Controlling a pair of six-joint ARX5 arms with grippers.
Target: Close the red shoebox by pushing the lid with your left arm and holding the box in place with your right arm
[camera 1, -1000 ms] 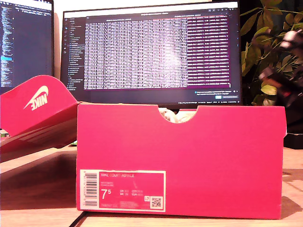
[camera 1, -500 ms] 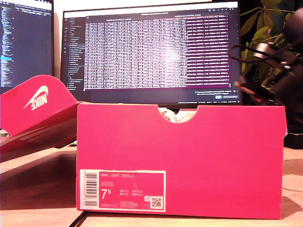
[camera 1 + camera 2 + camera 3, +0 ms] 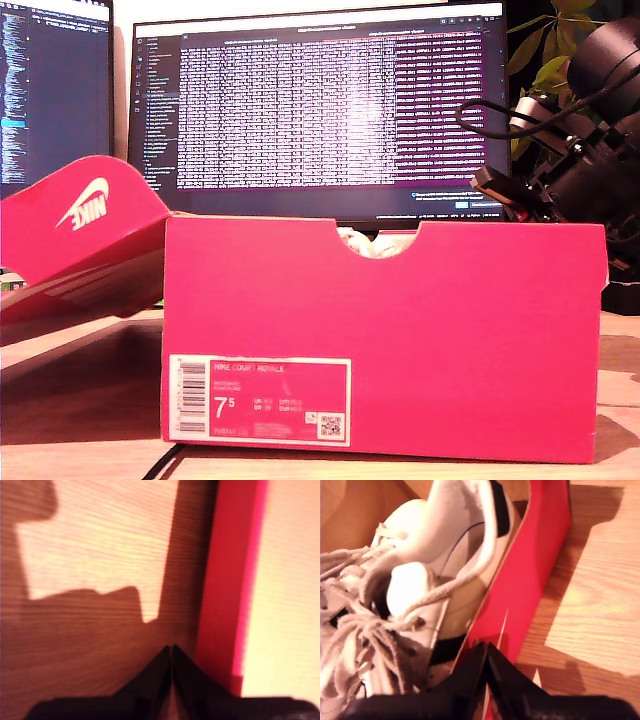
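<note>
Shoebox wall lies directly under my second gripper, clenched empty; lid beside my clenched first gripper.

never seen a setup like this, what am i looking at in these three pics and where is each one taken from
These are three cameras on one robot with two arms, each ending in a two-fingered gripper.

The exterior view is a fixed camera at table height. It faces the end of a red shoebox standing on a wooden table, with its lid swung open toward the exterior view's left. Computer monitors glow behind. An arm reaches in above the box at the exterior view's right.

The other two cameras ride on the grippers. My second gripper is shut, hovering over the box wall, with a white sneaker inside the box. My first gripper is also shut, over bare table beside a red edge, probably the lid.

Neither gripper holds anything.
</note>
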